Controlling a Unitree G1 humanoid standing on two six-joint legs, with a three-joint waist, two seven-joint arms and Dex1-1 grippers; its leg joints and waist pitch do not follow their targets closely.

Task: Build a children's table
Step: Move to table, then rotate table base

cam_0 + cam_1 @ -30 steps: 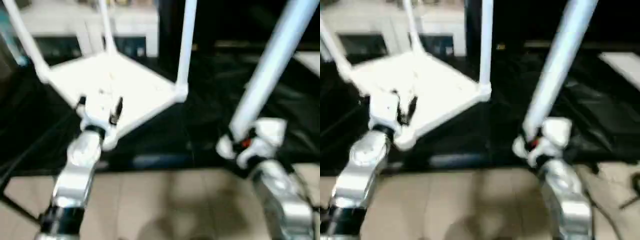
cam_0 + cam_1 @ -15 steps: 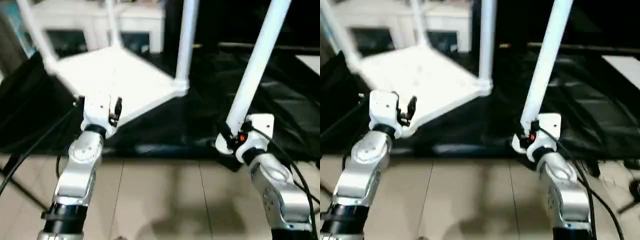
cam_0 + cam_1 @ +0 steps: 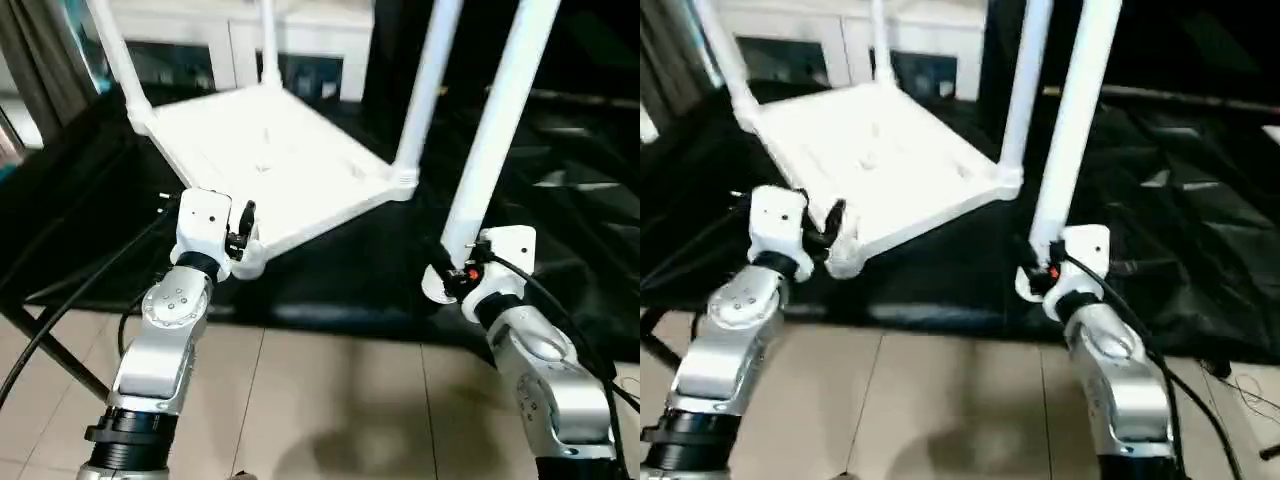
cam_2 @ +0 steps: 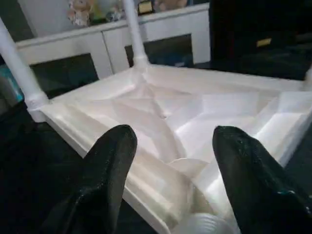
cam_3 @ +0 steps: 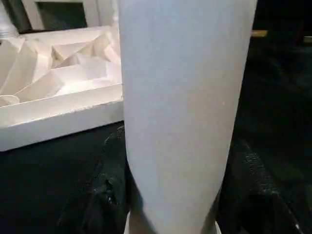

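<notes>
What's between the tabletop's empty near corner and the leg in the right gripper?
Only bare black cloth, seen in the left eye view.

L hand (image 4: 168, 161) fingers spread over upturned table top (image 4: 161, 112), ribbed underside up.

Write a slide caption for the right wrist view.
Right end effector clamps the loose white leg beside the upturned tabletop.

Evenly lit from overhead, moderately bright. Mild softness across both head views, sharper than motion blur would allow. Near-blown highlights on the white table top (image 3: 268, 170), ribs washed out. Dull sheen on the black table cloth (image 3: 560, 180). Faint shadow on the floor tiles (image 3: 350, 440). Close leg (image 5: 185, 112) defocused, slightly grainy.
</notes>
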